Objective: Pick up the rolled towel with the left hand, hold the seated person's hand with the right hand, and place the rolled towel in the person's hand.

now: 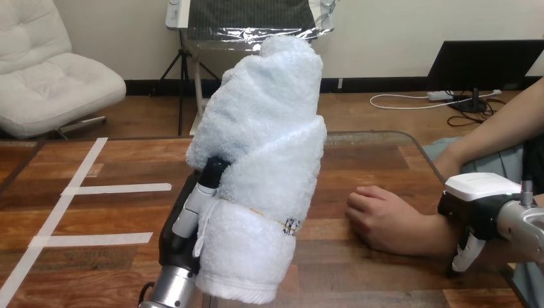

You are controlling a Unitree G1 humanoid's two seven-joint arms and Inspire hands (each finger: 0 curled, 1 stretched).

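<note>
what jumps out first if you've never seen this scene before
A rolled white terry towel stands upright in the centre foreground, gripped by the left robot hand. At the right, the person's hand rests on the brown wooden table, with the right robot hand over its wrist.

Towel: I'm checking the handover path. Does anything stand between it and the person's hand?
Nothing visible. Only bare table lies between the towel, held in the left hand, and the person's hand. The right hand sits at the wrist, beyond the path.
</note>
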